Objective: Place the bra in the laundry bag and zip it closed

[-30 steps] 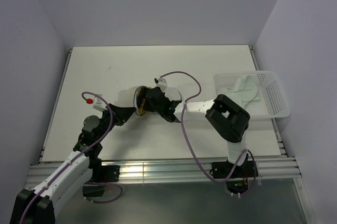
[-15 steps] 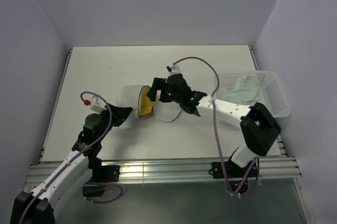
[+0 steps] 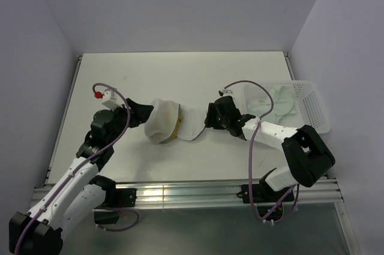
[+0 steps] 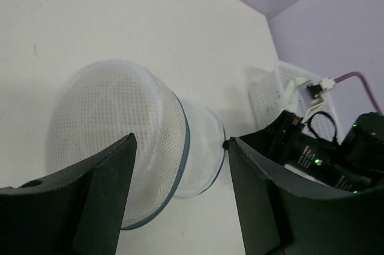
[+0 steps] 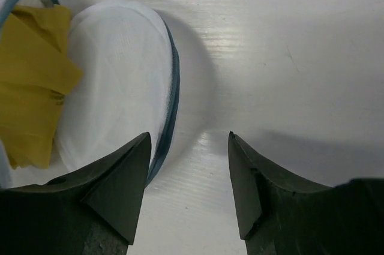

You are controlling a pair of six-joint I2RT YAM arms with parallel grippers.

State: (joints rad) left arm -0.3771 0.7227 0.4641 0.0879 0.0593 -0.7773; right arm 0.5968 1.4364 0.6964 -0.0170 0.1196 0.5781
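The laundry bag (image 3: 161, 123) lies open on the table, a white mesh dome with a dark zipper rim. Its flatter lid half (image 3: 193, 124) lies to the right. The yellow bra (image 3: 174, 128) shows between the two halves. My left gripper (image 3: 146, 116) is open just left of the dome. In the left wrist view the dome (image 4: 108, 123) lies ahead of the open left gripper (image 4: 180, 141). My right gripper (image 3: 211, 117) is open at the lid's right edge. The right wrist view shows the lid (image 5: 114, 105), the bra (image 5: 30, 99) and the empty right gripper (image 5: 189, 138).
A white perforated plastic basket (image 3: 317, 114) stands at the table's right edge with pale round pieces (image 3: 277, 102) inside. It also shows in the left wrist view (image 4: 267, 87). Purple cables loop over both arms.
My right arm has drawn back to the right and lowered, leaving the lid half flat on the table. My left gripper has moved up to the dome, which now hides most of the bra.
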